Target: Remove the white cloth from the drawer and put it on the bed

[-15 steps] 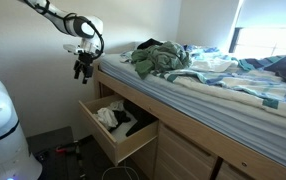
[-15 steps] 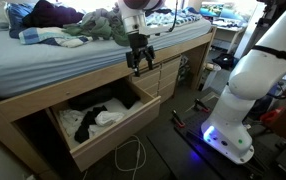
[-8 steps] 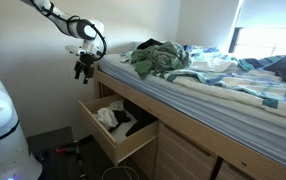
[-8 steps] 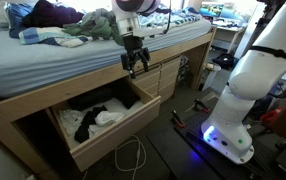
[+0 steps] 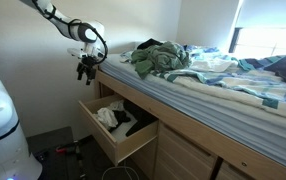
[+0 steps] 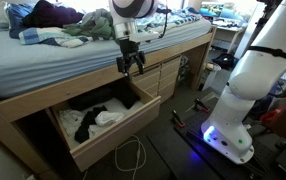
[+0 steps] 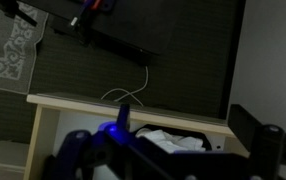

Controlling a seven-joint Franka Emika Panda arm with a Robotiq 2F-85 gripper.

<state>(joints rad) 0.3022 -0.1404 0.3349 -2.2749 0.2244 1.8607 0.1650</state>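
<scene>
The white cloth (image 5: 108, 116) lies crumpled in the open wooden drawer (image 5: 120, 147) under the bed (image 5: 213, 88), beside a dark garment (image 6: 86, 126). It also shows in an exterior view (image 6: 109, 117) and in the wrist view (image 7: 169, 143). My gripper (image 5: 84, 70) hangs in the air above the drawer, close to the bed's side rail, jaws apart and empty. It shows in an exterior view (image 6: 131, 65) above the drawer's right end. In the wrist view the gripper (image 7: 168, 165) is dark and blurred, with the drawer's front rim (image 7: 123, 108) above it in the picture.
A heap of green and blue clothes (image 5: 159, 58) lies on the bed, with more garments (image 6: 48, 14) near the pillow end. The robot's white base (image 6: 245, 88) stands beside the drawers. A white cable (image 6: 133, 156) lies on the floor. More closed drawers (image 6: 169, 72) line the bed frame.
My gripper has shifted a little sideways along the bed rail, toward the middle of the open drawer. The cloth has not moved.
</scene>
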